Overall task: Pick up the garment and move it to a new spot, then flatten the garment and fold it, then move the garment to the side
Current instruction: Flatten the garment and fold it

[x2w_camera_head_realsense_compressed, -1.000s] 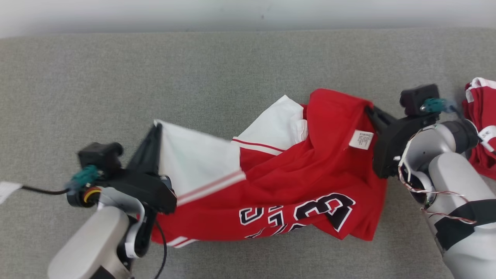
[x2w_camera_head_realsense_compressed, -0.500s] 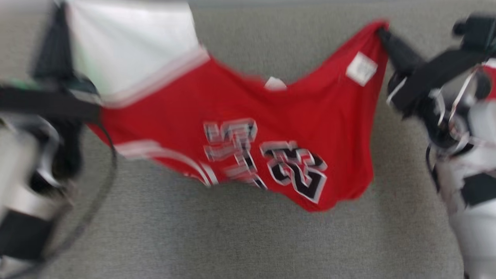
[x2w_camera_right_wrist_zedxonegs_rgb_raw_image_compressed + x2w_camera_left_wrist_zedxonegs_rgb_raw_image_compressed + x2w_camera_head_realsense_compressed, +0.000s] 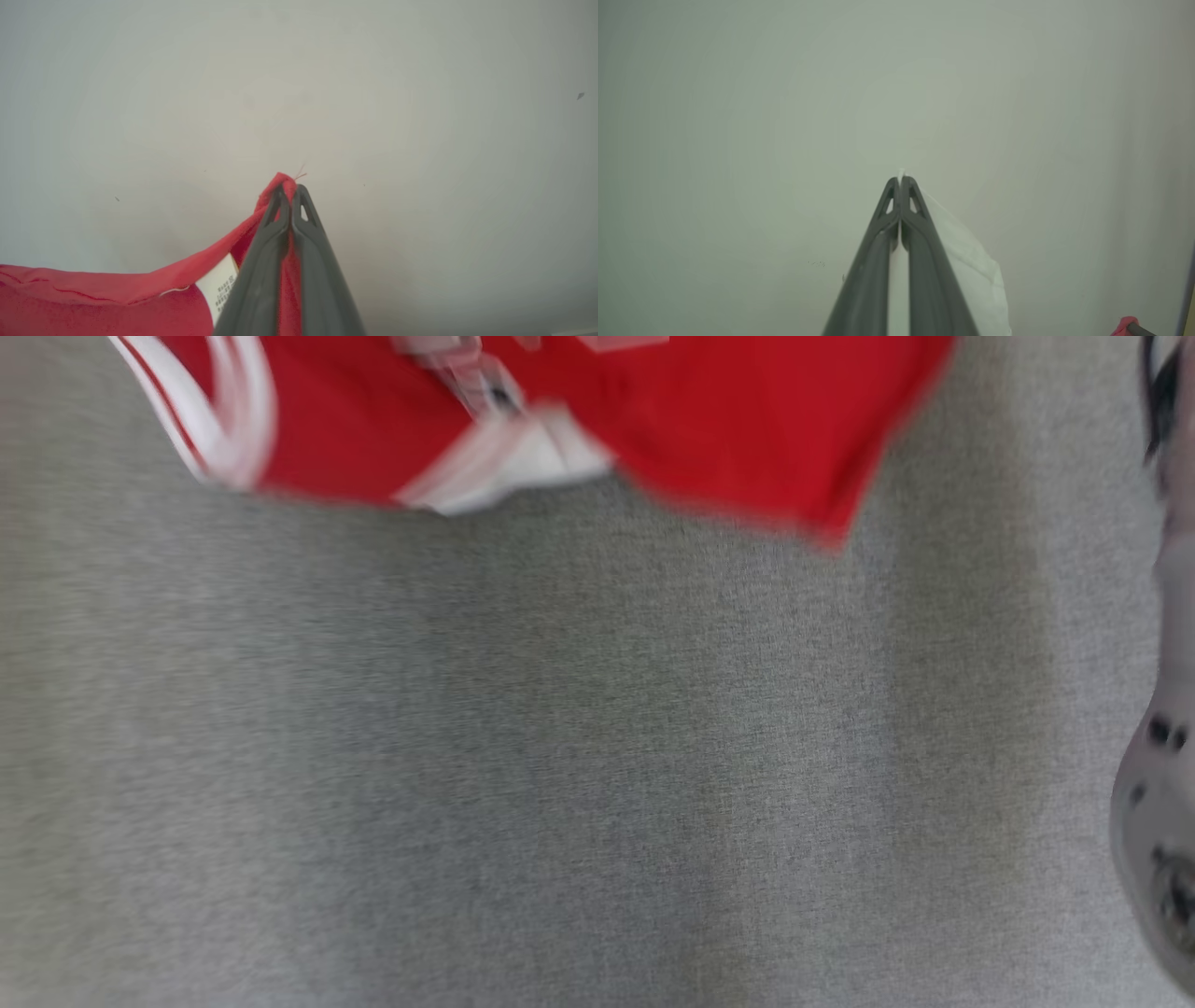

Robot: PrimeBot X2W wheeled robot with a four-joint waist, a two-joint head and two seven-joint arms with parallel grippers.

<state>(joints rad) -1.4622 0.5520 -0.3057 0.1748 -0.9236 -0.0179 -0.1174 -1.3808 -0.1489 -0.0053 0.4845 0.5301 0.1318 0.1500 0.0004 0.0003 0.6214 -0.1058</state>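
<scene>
**Red-and-white jersey garment (image 3: pixel 709 420) held aloft.**
Left claw (image 3: pixel 900 179) and right claw (image 3: pixel 290 189), fully shut, pinch thin edges; swinging could free them.

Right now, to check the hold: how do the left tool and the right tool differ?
The left tool pinches a white part of the garment; the right tool pinches a red part. A label hangs beside the right tool; plain cloth hangs beside the left tool. Both are shut on the garment's edge.
</scene>
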